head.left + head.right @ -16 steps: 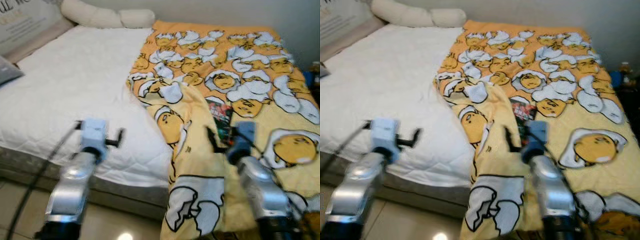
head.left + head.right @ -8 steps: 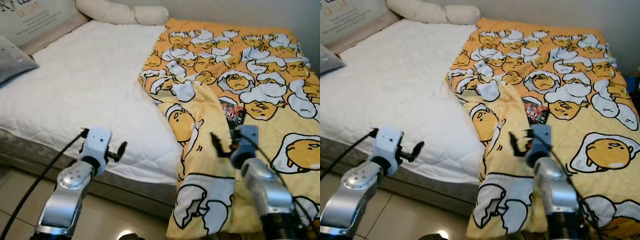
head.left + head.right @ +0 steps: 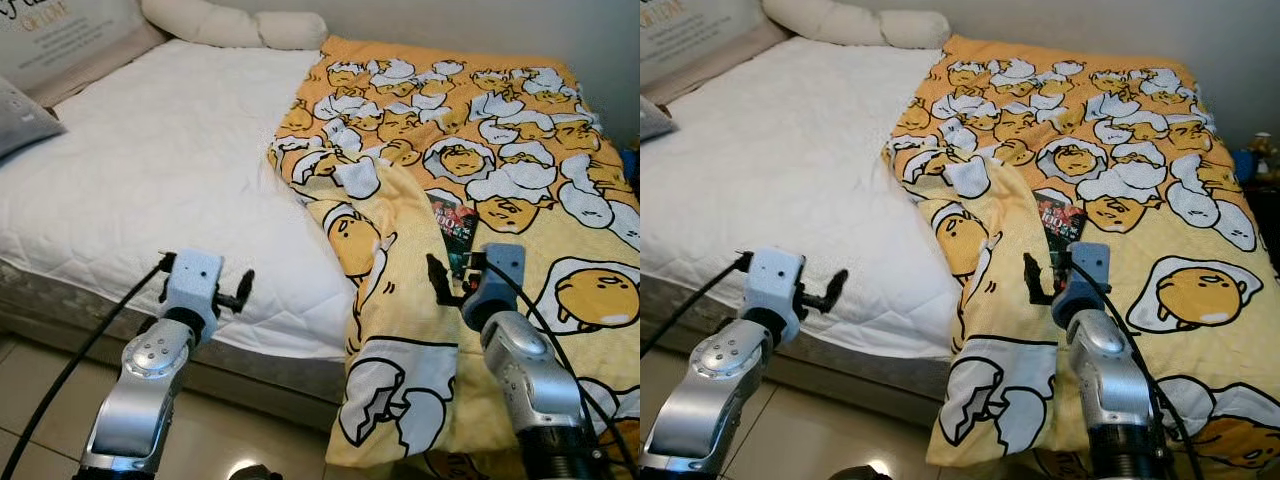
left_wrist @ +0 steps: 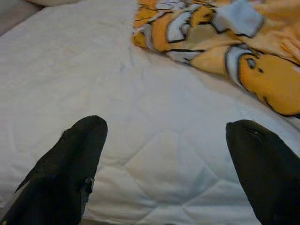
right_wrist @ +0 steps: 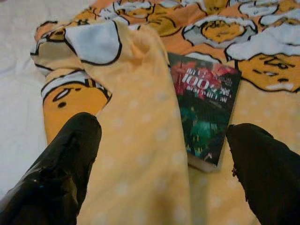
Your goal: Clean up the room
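A bed [image 3: 150, 180] with a white quilted mattress is half covered by a yellow egg-print blanket [image 3: 520, 150]. A book [image 5: 206, 110] with a dark red and green cover, its title too blurred to read, lies flat on the blanket beside a raised fold. The right gripper [image 5: 164, 164] is held wide apart just before the book. The left gripper [image 4: 166, 164] is spread wide over bare mattress.

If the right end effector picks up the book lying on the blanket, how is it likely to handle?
The book looks like a thin paperback, so probably light and a bit bendy. It lies flat on the soft yellow blanket, so pushing may sink or drag it with the fabric. A blanket fold lies against one long edge, which may hinder a grip there. The right end effector is open.
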Available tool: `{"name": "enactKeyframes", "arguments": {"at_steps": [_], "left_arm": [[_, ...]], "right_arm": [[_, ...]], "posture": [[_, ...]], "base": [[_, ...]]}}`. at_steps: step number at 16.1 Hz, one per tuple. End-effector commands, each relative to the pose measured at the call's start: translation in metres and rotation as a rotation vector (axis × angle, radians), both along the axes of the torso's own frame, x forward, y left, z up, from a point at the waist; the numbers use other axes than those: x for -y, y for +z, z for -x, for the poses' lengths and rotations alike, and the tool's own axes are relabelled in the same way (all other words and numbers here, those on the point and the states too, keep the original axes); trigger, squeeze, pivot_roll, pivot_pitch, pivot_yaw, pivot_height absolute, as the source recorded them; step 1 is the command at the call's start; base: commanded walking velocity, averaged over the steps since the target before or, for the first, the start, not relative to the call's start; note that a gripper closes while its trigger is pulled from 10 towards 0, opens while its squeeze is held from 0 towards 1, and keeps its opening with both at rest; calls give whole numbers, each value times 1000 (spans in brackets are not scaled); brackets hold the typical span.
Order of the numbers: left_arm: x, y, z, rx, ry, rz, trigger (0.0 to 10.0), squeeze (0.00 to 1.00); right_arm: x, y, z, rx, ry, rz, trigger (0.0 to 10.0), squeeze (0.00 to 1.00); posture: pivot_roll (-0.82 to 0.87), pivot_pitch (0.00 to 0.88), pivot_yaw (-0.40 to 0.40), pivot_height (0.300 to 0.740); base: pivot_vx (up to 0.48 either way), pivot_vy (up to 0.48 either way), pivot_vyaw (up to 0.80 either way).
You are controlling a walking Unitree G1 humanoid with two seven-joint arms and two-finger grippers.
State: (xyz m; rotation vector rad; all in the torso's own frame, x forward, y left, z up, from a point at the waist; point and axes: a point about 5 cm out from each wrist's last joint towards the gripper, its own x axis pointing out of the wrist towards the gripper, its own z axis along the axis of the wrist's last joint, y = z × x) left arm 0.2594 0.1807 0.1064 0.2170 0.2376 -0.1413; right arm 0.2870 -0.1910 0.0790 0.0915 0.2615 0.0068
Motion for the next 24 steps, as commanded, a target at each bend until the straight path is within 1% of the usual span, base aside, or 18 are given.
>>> {"name": "enactKeyframes", "arguments": {"at_steps": [1, 2, 4, 5, 7, 9, 11, 13, 15, 17, 20, 24], "left_arm": [[-2, 3, 2, 28, 17, 33, 10000, 671], [-1, 4, 2, 33, 15, 44, 10000, 675], [-1, 5, 1, 37, 18, 48, 10000, 678], [-1, 5, 0, 40, 19, 47, 10000, 675], [-2, 4, 0, 40, 20, 48, 10000, 678], [0, 2, 1, 33, 18, 53, 10000, 682], [1, 1, 2, 31, 15, 54, 10000, 686], [1, 2, 1, 34, 8, 41, 10000, 682], [1, 2, 1, 31, 9, 27, 10000, 675], [-1, 2, 2, 33, 10, 17, 10000, 651], [-1, 2, 2, 31, 5, 1, 10000, 651], [-1, 1, 0, 21, -2, -15, 10000, 651]], "right_arm": [[-2, 3, 0, 24, 0, 15, 10000, 0], [-5, 2, -2, 17, 3, -3, 10000, 0], [-8, 6, -7, 30, 15, 2, 10000, 0], [-8, 8, -8, 40, 22, 13, 10000, 0], [-8, 10, -9, 44, 45, -1, 10000, 0], [-8, 8, -9, 19, 72, -8, 10000, 0], [-7, 9, -11, 23, 73, -7, 10000, 0], [-7, 13, -14, 40, 93, 7, 10000, 0], [-7, 12, -15, 26, 108, 15, 10000, 0], [-6, 12, -16, 15, 117, 16, 10000, 0], [-6, 13, -19, 12, 133, -14, 10000, 0], [-2, 12, -23, -18, 123, -5, 10000, 0]], "posture": [[-15, 0, 15, 740], [-14, 0, 16, 740], [-16, 0, 19, 740], [-16, 0, 18, 740], [-13, 0, 10, 740], [-17, 0, -1, 740], [-17, 0, -10, 740], [-14, 0, -14, 740], [-13, 0, -16, 740], [-13, 0, -18, 740], [-11, 0, -22, 740], [-9, 0, -25, 740]], "base": [[266, 0, 0], [341, 0, -406], [390, 0, -800], [412, 0, 0], [411, 0, 0], [409, 0, 0], [411, 0, -800], [409, 0, 0], [358, 0, 0], [0, 0, 0], [0, 0, 0], [0, 0, 0]]}}
